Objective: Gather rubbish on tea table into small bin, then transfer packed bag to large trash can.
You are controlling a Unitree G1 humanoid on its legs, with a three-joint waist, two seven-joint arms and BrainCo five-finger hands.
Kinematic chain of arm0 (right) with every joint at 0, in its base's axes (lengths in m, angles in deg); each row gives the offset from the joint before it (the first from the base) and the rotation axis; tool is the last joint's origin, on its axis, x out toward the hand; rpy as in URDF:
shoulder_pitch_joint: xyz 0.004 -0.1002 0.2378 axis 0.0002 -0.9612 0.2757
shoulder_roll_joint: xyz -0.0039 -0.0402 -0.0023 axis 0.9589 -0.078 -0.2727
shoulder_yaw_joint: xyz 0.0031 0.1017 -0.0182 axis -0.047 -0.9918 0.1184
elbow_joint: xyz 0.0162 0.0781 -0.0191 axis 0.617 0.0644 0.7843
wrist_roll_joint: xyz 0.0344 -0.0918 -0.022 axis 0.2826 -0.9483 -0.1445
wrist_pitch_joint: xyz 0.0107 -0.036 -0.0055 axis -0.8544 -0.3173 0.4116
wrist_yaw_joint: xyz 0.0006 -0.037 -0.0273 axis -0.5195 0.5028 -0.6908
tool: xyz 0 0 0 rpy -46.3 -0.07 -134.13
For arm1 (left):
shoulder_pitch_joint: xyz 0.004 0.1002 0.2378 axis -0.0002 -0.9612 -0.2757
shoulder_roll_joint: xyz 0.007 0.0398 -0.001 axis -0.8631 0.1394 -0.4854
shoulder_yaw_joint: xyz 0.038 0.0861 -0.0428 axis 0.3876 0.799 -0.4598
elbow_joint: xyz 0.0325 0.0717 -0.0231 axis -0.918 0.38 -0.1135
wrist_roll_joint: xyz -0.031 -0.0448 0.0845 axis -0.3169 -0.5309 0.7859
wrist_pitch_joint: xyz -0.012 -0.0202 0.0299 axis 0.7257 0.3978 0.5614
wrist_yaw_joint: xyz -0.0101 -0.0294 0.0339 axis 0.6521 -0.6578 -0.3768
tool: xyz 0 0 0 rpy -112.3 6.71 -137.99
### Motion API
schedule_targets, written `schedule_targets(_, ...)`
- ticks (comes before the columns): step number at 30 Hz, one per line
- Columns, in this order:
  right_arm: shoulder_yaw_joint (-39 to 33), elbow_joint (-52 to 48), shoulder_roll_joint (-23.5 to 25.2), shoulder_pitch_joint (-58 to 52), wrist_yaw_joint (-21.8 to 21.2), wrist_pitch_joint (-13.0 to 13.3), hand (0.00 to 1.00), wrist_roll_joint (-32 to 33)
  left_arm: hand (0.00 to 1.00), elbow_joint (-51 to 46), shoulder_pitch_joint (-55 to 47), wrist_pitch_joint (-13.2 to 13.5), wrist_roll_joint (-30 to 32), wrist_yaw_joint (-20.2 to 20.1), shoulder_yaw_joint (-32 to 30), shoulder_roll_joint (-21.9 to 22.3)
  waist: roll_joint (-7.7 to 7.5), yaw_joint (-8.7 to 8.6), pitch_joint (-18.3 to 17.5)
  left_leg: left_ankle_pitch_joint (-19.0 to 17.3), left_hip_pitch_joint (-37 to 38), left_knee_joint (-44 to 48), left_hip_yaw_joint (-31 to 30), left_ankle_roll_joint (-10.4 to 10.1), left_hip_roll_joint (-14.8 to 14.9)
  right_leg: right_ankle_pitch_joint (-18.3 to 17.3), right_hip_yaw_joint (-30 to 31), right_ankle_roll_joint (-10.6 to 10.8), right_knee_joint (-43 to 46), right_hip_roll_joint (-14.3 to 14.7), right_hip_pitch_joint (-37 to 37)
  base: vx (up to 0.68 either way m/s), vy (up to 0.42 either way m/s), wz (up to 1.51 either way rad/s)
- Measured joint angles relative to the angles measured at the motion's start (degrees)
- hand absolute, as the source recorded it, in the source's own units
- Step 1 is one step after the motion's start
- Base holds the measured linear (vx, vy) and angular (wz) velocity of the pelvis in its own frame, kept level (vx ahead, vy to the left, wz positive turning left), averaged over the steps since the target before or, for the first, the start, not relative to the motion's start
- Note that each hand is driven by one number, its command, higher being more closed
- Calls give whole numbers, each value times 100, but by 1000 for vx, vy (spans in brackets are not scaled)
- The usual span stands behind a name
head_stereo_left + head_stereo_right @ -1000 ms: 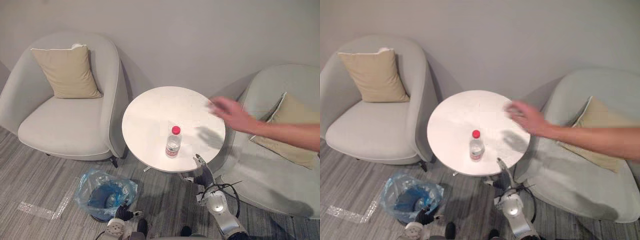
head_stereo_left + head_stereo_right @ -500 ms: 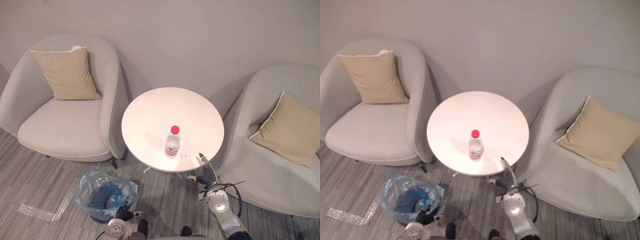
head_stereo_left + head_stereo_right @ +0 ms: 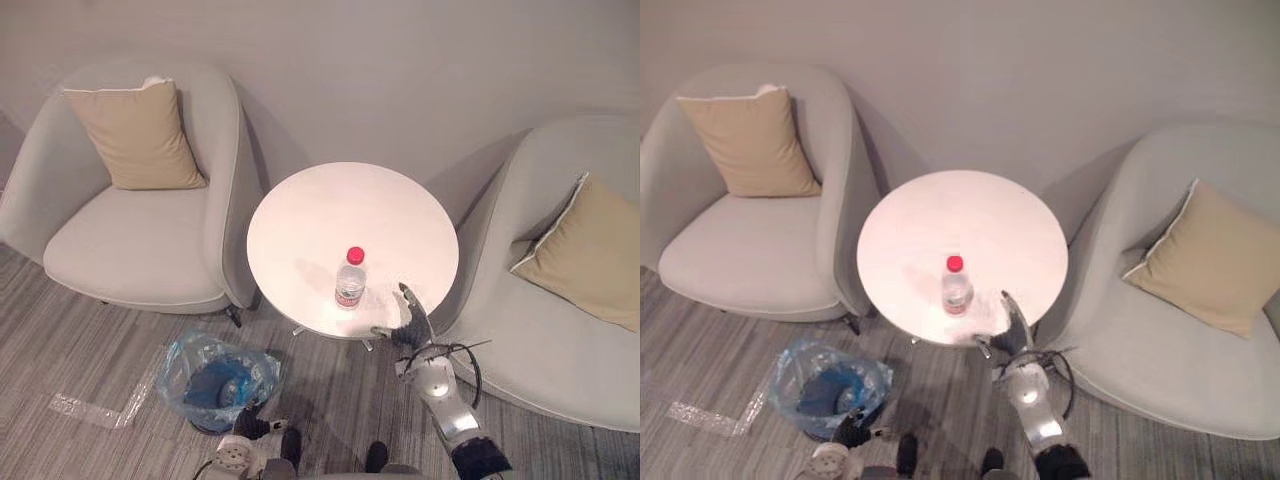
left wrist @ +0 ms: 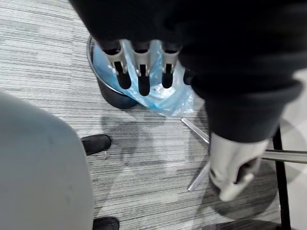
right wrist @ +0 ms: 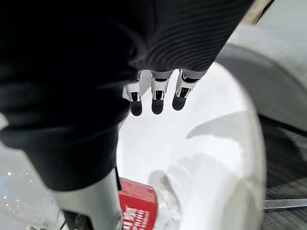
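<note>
The clear plastic water bottle (image 3: 349, 283) stands upright on the round white desk (image 3: 340, 205), near its front edge, with its red cap on. The right hand (image 3: 407, 327) hovers at the desk's rim just beside the bottle, fingers straight and holding nothing. The left hand (image 4: 140, 72) hangs low near the small bin (image 4: 111, 96), relaxed and empty. The bottle is probably light, thin-walled and smooth, and tall enough to topple from a nudge. A gentle wrap around its labelled middle looks like the safest hold.
</note>
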Motion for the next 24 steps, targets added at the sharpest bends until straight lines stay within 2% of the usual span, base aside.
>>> schedule_targets(5,1,82,-9,414,59,-45,0,176,0,-58,10,105,-28,1,-185,43,42,43,158,36,-146,0,-158,-2,-16,-1,-147,-1,-4,-9,-59,-8,-5,17)
schedule_targets(17,145,543,-58,1375,106,-72,0,394,0,-321,108,126,-138,14,-217,63,117,222,591,64,-329,1,-314,1,-30,-17,-247,-24,73,-28,-183,-7,-2,7)
schedule_targets(18,185,633,-54,1487,121,-71,100,397,0,-342,109,127,-141,14,-216,66,120,245,595,72,-374,2,-321,-3,-25,-20,-247,-28,113,-28,-246,-3,0,6)
schedule_targets(24,228,674,-66,1862,233,-108,100,402,0,-461,154,210,-247,15,-216,55,127,320,830,87,-393,14,-417,11,-47,-26,-266,-25,182,-58,-253,-17,3,7)
